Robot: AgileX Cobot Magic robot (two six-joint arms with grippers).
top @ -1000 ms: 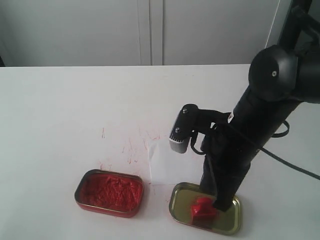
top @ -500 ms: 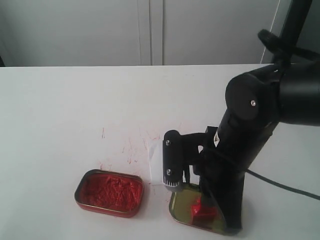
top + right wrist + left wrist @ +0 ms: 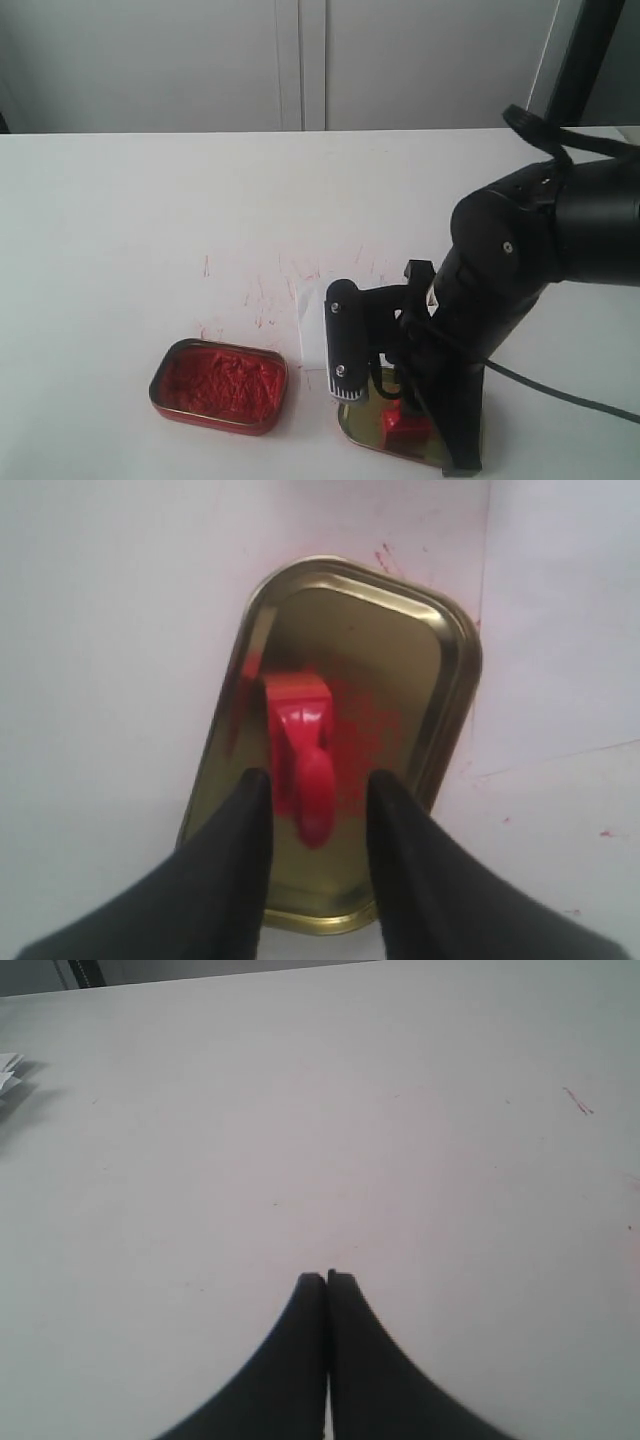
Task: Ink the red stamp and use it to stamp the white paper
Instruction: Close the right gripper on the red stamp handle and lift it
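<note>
The red stamp [image 3: 298, 742] stands upright in the gold tin [image 3: 455, 670], on a red ink smear. My right gripper [image 3: 318, 780] is open and low over the tin, a finger on each side of the stamp's round knob, with gaps still showing. In the exterior view the stamp [image 3: 404, 424] peeks out under the right arm [image 3: 500, 280], inside the gold tin [image 3: 356, 430]. The white paper [image 3: 312, 325] lies just behind the tin, partly hidden by the wrist camera; the right wrist view shows the paper [image 3: 560, 610] too. My left gripper [image 3: 327, 1278] is shut over bare table.
A rounded tin of lumpy red ink [image 3: 218, 385] sits to the left of the gold tin. Red scratch marks [image 3: 262, 300] cover the tabletop around the paper. A crumpled white scrap [image 3: 8, 1070] lies at the edge of the left wrist view.
The right arm has come down over the gold tin, bringing its open fingers to either side of the stamp. The stamp, tins and paper have not moved.
</note>
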